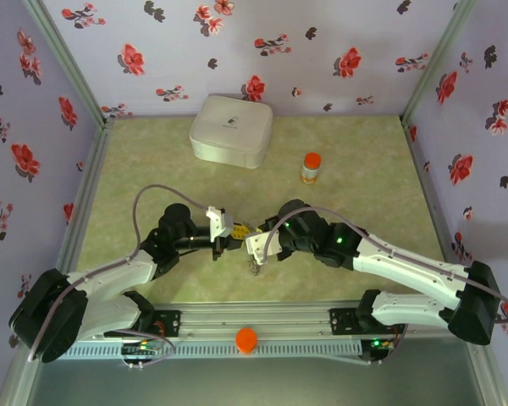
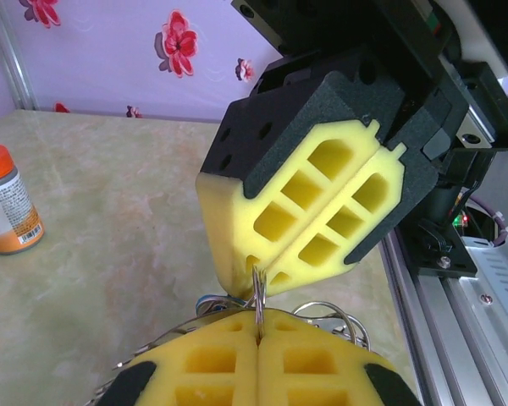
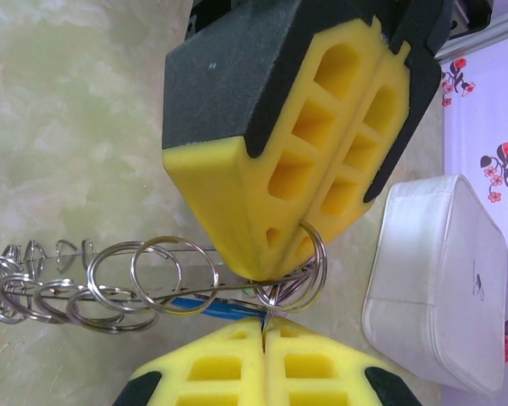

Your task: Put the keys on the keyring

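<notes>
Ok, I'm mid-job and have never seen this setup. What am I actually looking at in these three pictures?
Two robot arms are bolted at the near edge of a table. The overhead picture looks down from behind them. The other two come from a camera on each wrist, so the yellow pads at the bottom of each are that arm's own claw, and the block above them is the other arm's. On the table stand a white box and an orange-capped bottle. The left claw and right claw meet tip to tip, both shut on the keyring, a bunch of thin metal loops. The blue sliver among the loops is probably a key.
</notes>
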Available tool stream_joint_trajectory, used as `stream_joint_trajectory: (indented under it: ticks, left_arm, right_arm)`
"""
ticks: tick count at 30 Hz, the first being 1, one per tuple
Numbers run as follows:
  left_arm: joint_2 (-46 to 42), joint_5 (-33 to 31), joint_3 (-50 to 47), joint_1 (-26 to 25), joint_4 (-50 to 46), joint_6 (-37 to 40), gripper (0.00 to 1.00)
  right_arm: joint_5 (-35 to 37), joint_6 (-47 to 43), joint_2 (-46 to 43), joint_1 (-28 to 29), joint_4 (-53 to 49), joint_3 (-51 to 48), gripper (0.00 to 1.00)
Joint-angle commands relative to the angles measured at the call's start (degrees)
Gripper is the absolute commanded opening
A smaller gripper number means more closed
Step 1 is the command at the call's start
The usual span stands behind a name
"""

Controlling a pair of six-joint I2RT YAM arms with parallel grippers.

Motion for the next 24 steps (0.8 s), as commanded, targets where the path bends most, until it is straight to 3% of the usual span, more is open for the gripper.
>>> stream_joint_trajectory:
  ticks: [1, 4, 7, 11, 14, 19, 24]
  left_arm:
    - [-0.4, 0.4, 0.9, 0.6, 7.2, -1.1, 0.00]
    - [-0.5, 0.5, 0.9, 0.6, 7.0, -0.9, 0.00]
    - [-0.5, 0.8, 1.0, 0.6, 6.5, -0.4, 0.00]
    - [-0.4, 1.3, 1.0, 0.6, 5.5, 0.6, 0.00]
    - [-0.4, 1.4, 1.1, 0.6, 5.4, 0.6, 0.00]
    - [-0.3, 1.5, 1.0, 0.5, 5.6, 0.7, 0.00]
    - [0.1, 1.9, 0.9, 0.6, 6.8, 0.2, 0.00]
  right_arm:
    - [-2.1, 2.6, -1.2, 1.1, 1.9, -1.8, 0.00]
    - [-2.0, 5.5, -3.0, 0.4, 4.6, -3.2, 0.12]
    - [-4.7, 10.2, -5.4, -2.1, 7.0, -4.2, 0.15]
    - [-19.9, 20.6, -7.6, -8.8, 6.7, -3.7, 0.16]
    - [-25.5, 26.1, -7.5, -9.8, 8.7, -3.9, 0.27]
    - [-26.6, 31.4, -6.4, -9.9, 13.2, -5.1, 0.34]
    - [-25.0, 32.1, -4.5, -9.9, 12.6, -5.1, 0.35]
